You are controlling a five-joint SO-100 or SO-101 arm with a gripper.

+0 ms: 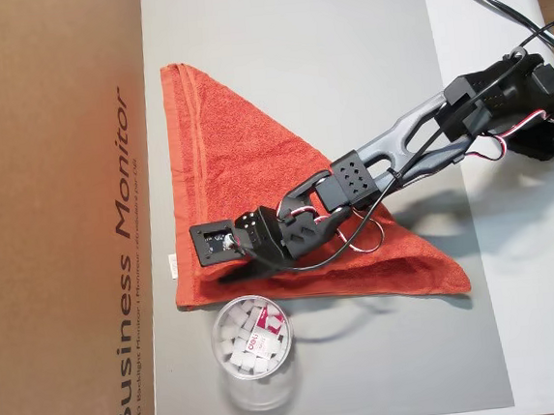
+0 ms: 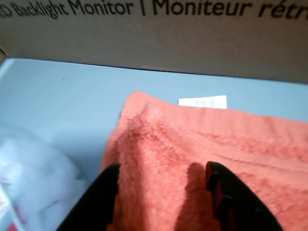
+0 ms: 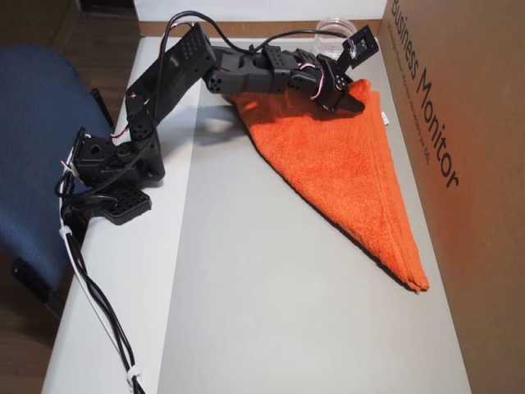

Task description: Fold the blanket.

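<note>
The blanket [image 1: 245, 171] already lies folded into a triangle on the bench [image 1: 361, 54]. The gripper [image 2: 161, 192] hovers over its corner, fingers [image 2: 103, 192] spread, holding nothing; a further fold may remain.

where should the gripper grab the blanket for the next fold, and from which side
Judging by its shape, the blanket already lies folded into a triangle. Its long thin tip, at the top of an overhead view, looks the easiest part to pinch: free edges and bare mat around it. Come straight down from above, fingers across the tip. The gripper now sits open over the tag corner.
</note>
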